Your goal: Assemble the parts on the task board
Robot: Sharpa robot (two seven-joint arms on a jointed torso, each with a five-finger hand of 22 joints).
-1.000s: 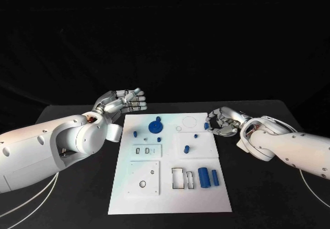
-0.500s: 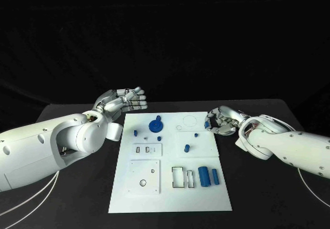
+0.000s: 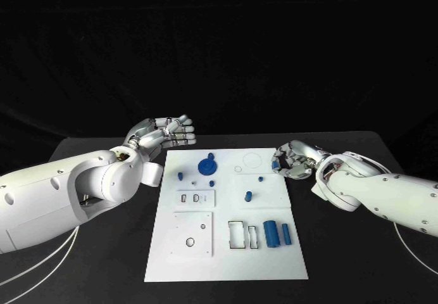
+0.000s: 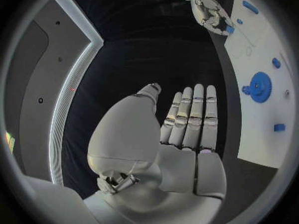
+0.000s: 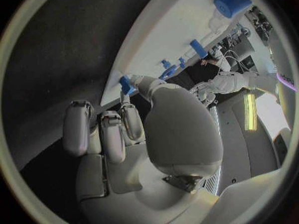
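The white task board [image 3: 223,253] lies in the middle of the black table. On it are a blue gear [image 3: 208,167], several small blue pegs such as one [image 3: 246,197] near the middle, and two blue cylinders [image 3: 270,233] by the slots. My right hand [image 3: 294,161] sits at the board's far right edge. Its thumb and a finger pinch a small blue part [image 3: 275,166] there, which the right wrist view shows at the fingertips [image 5: 125,84]. My left hand [image 3: 166,134] hovers beyond the board's far left corner, fingers straight and holding nothing [image 4: 187,119].
A square white plate [image 3: 192,235] with holes and a smaller slotted plate [image 3: 194,199] lie on the board's left half. Black table surface [image 3: 356,266] runs along both sides of the board, under my forearms.
My right hand's fingers have curled in tighter around the small blue part at the board's edge. The left hand has hardly moved.
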